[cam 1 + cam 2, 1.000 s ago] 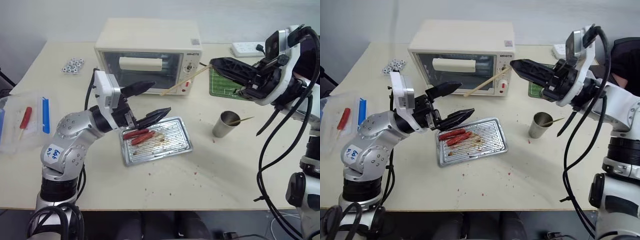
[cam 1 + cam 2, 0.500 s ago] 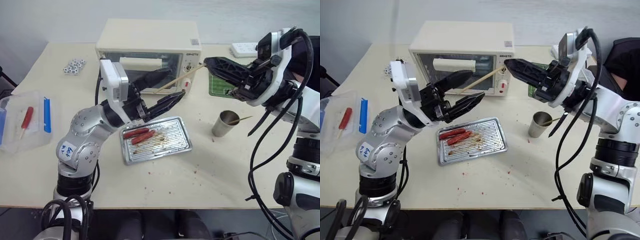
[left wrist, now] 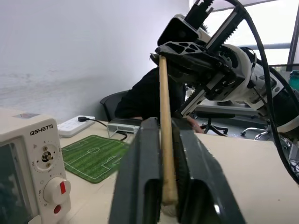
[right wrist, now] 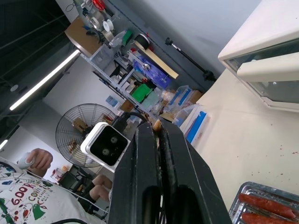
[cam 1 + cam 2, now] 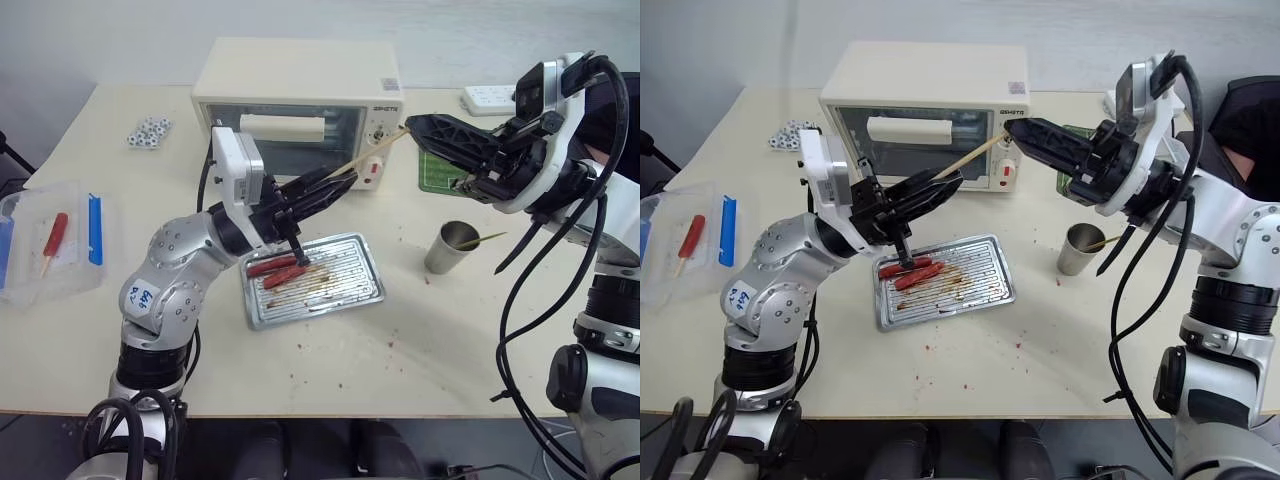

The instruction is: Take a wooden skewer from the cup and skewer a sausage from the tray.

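A wooden skewer hangs slanted in the air in front of the toaster oven. My right gripper is shut on its upper end, and my left gripper is shut on its lower end. In the left wrist view the skewer runs up between my closed fingers to the right gripper. Below, the metal tray holds two red-brown sausages at its left end. The silver cup stands right of the tray with another skewer sticking out.
A cream toaster oven stands behind the tray. A clear plastic box with a red and a blue item lies at the far left. A green mat, a power strip and small white rings lie toward the back.
My left gripper rose from over the tray toward the oven and went from wide open to shut on the skewer's lower end. The right gripper kept its hold and barely moved.
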Controlling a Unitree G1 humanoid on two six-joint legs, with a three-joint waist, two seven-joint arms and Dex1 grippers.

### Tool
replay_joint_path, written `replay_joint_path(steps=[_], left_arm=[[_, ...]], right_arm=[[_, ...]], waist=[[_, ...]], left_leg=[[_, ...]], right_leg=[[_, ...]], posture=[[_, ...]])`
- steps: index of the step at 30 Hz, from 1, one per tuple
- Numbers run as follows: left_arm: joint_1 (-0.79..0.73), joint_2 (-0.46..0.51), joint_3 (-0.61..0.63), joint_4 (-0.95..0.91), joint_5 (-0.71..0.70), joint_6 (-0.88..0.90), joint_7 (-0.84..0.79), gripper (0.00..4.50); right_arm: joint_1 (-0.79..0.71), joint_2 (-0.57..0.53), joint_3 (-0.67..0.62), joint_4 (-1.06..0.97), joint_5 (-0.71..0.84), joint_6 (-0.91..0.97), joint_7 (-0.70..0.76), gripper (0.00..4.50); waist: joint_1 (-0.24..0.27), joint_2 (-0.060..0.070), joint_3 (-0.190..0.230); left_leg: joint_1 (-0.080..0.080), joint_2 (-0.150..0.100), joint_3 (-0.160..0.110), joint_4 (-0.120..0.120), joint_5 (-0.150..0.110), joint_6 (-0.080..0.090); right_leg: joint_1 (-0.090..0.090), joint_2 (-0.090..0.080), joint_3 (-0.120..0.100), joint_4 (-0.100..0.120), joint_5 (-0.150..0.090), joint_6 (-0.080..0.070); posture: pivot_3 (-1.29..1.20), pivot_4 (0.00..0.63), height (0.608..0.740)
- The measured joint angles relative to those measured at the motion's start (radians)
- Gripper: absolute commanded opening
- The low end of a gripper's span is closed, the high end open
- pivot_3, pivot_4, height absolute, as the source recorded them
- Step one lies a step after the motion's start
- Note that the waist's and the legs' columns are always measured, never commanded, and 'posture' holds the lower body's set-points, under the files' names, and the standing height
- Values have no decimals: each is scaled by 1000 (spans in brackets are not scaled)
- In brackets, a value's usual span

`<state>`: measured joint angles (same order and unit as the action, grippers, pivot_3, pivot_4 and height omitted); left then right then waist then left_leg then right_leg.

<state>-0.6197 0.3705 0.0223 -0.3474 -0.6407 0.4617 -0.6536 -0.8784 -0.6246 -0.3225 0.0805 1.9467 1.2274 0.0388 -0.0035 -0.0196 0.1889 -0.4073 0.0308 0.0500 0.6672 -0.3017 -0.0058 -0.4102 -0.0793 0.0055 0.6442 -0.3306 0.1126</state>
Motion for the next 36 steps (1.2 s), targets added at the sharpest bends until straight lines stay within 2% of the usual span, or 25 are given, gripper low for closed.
replay_joint_path(steps=[12,17,21,24,27,32,33,36], left_arm=[[-14,-17,0,5,14,-6,9,68],[-32,-29,1,8,13,-5,23,1220],[-34,-30,1,8,14,-6,31,2311],[-35,-36,2,8,14,-5,47,2311],[-35,-41,2,7,13,-5,50,1771],[-35,-45,0,6,7,-5,44,210],[-35,-47,-4,5,5,-5,40,11],[-35,-51,-4,5,5,-5,40,11]], right_arm=[[0,0,-2,-1,2,-12,-2,0],[8,0,1,-17,2,-11,-8,0],[11,0,1,-19,2,-10,-10,0],[11,0,1,-19,2,-10,-13,0],[11,2,1,-20,2,-10,-17,0],[11,11,1,-20,1,-14,-29,0],[11,14,0,-20,1,-19,-30,0],[11,16,-1,-20,1,-23,-30,0]], waist=[[0,0,0],[0,0,0],[0,0,0],[0,0,0],[0,0,0],[0,0,0],[0,0,0],[0,0,0]], left_leg=[[0,0,0,0,0,0],[0,0,0,0,0,0],[0,0,0,0,0,0],[0,0,0,0,0,0],[0,0,0,0,0,0],[0,0,0,0,0,0],[0,0,0,0,0,0],[0,0,0,0,0,0]], right_leg=[[0,0,0,0,0,0],[0,0,0,0,0,0],[0,0,0,0,0,0],[0,0,0,0,0,0],[0,0,0,0,0,0],[0,0,0,0,0,0],[0,0,0,0,0,0],[0,0,0,0,0,0]], posture=[[0,150,740],[0,150,740],[0,150,740],[0,150,740],[0,150,740],[0,150,740],[0,150,740],[0,150,740]])
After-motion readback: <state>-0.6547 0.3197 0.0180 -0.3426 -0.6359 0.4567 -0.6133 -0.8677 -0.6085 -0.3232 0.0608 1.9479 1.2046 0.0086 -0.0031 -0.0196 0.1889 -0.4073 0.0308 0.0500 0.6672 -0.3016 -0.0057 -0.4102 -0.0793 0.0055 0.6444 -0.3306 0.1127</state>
